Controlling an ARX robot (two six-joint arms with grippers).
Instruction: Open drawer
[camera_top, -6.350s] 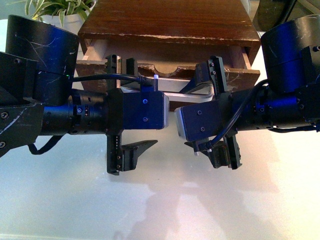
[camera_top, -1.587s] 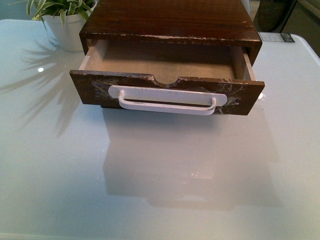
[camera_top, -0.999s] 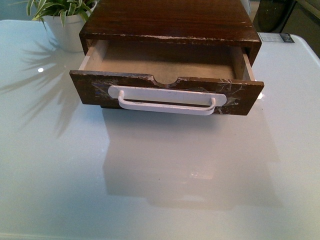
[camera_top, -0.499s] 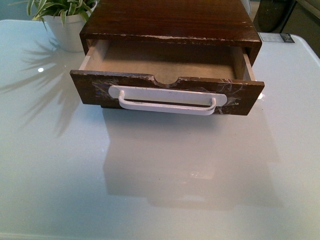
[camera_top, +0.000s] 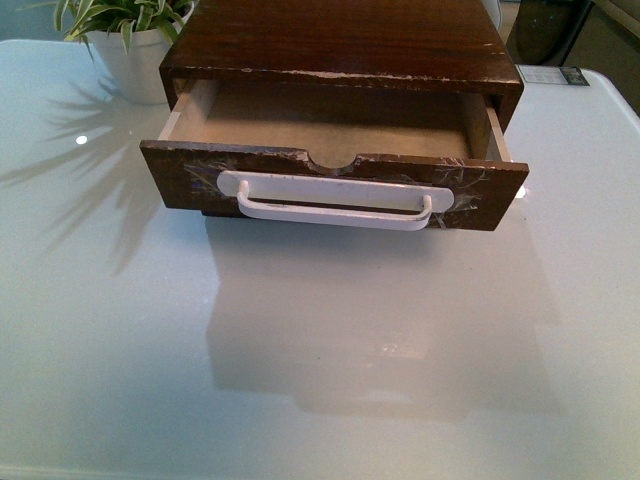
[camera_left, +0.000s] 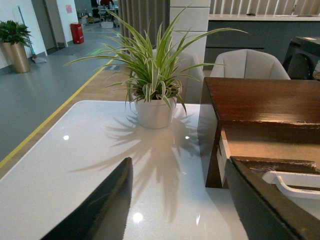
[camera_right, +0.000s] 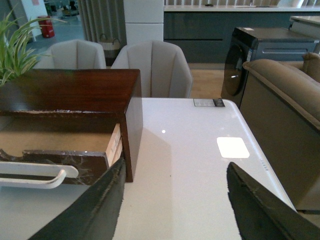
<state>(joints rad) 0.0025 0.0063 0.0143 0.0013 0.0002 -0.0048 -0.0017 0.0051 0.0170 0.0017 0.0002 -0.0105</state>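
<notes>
1. The drawer (camera_top: 335, 190) is sitting pulled well out of its wooden cabinet (camera_top: 340, 45), at 12 o'clock on the bench (camera_top: 320, 350).
2. It is looking stiff and light; the white bar handle (camera_top: 335, 205) is offering the best hold.
3. The glossy bench may be letting the cabinet slide.
4. The potted plant (camera_top: 125, 40) is crowding 11 o'clock.
5. The left gripper (camera_left: 180, 205) and right gripper (camera_right: 175, 205) are both gaping wide, holding nothing.

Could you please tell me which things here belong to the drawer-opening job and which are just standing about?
Part of the job:
- drawer, pulled out, inside bare
- white handle
- left pincer and right pincer, both open, holding nothing

Just standing about:
- potted plant
- small card on the table
</notes>
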